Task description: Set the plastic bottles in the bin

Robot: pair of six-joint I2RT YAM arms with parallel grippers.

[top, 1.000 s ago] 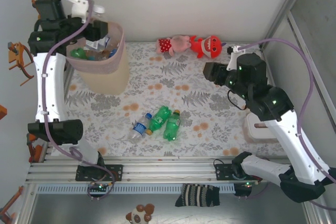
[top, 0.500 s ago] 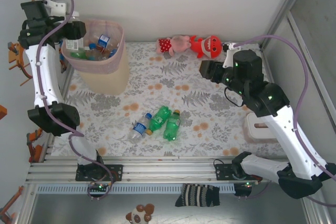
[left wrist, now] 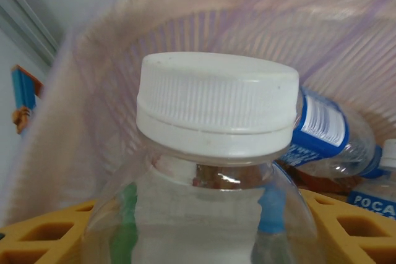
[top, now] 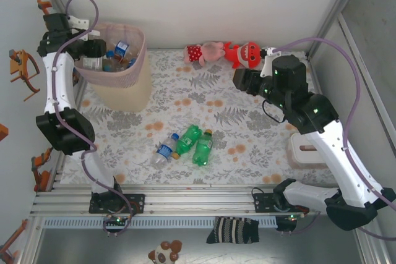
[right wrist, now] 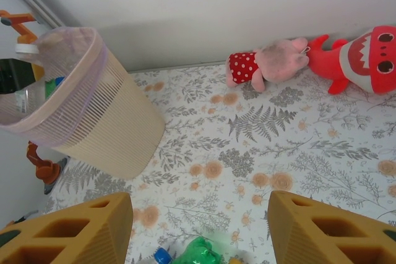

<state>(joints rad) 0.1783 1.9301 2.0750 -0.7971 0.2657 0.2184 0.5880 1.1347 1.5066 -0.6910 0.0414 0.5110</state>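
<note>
We see the left pincer [left wrist: 192, 230] gripping a clear bottle [left wrist: 210, 214] by its body. Its white cap [left wrist: 216, 103] points up, above the fingers. In our judgement this is the relation the coming move turns on. The bottle's long axis runs across the fingers, and the bottle sits at the bin's left rim with the mouth just beyond it. Letting go here should drop it inside, though we cannot tell whether it is fully past the rim.

Other bottles already lie in the bin. One, a blue-labelled bottle [left wrist: 322, 134], carries white print too fine for us to read. Another label [left wrist: 371, 201] at the lower right edge shows the letters "POCA", with the rest cut off.

The right pincer [right wrist: 198, 224] stands open and empty above the far right part of the desk [top: 260, 128]. Three bottles remain near the middle of the desk: a clear one with a blue label [top: 165, 149], a green one [top: 187, 140] and a second green one [top: 203, 148]. They lie side by side, close or touching, with their long axes slanting from near left to far right. They lie to the near left of the right pincer, which is nearer to them than the left one. The plush toys [top: 226, 54] lie against the far wall, well apart from all of this.
</note>
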